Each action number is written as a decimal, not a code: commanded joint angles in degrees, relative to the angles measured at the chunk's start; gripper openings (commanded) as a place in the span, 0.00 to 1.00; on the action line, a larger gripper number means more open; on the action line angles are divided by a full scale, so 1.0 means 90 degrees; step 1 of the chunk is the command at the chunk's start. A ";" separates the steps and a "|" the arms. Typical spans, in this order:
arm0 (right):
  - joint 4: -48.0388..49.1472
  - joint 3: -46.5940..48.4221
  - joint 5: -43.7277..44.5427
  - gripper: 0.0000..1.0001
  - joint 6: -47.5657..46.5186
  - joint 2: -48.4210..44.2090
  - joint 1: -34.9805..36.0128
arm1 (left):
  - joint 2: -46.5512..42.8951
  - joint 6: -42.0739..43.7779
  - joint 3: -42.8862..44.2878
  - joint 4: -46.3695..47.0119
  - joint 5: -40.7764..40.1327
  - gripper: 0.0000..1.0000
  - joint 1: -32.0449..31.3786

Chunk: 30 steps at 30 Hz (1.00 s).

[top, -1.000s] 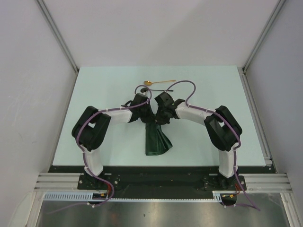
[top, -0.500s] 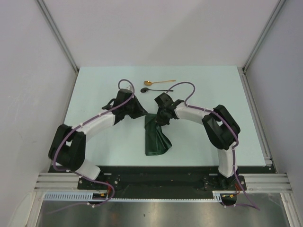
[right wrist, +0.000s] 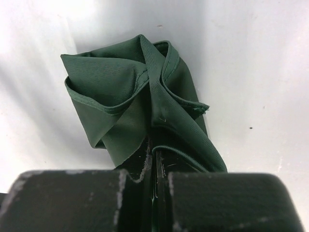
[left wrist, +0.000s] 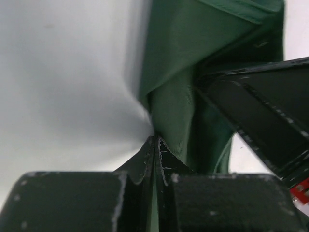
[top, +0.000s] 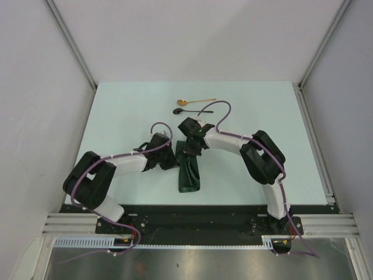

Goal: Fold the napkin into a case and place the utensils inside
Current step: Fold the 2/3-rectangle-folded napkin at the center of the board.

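The left gripper [left wrist: 155, 141] has its fingers pressed together with a thin strip of dark green cloth caught in the slit between them. It grips a fold at the side edge of the napkin [left wrist: 178, 63] nearest it. Just ahead and to its right, the right gripper [right wrist: 153, 149] is likewise clamped tight, pinching a hemmed layer at the napkin's far end, and loose folds bunch out beyond its fingertips. The napkin lies between the two hands as a narrow, layered strip on the pale table [top: 128, 111], running back toward the arm bases. Beyond both grippers, clear of the cloth, lie the black spoon [top: 195, 109] and, just past it, the gold spoon [top: 198, 101], nearly parallel.
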 commanded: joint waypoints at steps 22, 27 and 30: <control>0.0308 0.0229 -0.0008 0.33 -0.0376 -0.0452 0.0256 | -0.0773 -0.0040 -0.0028 -0.0473 -0.0349 0.06 -0.0203; 0.0133 0.0414 -0.0097 0.36 -0.0483 -0.0276 0.0305 | -0.1349 -0.0011 -0.0018 -0.1058 -0.0593 0.06 -0.0145; -0.0199 0.0765 0.0030 0.39 -0.0503 -0.0052 0.0334 | -0.1954 0.0037 -0.0183 -0.0944 -0.0370 0.07 -0.0096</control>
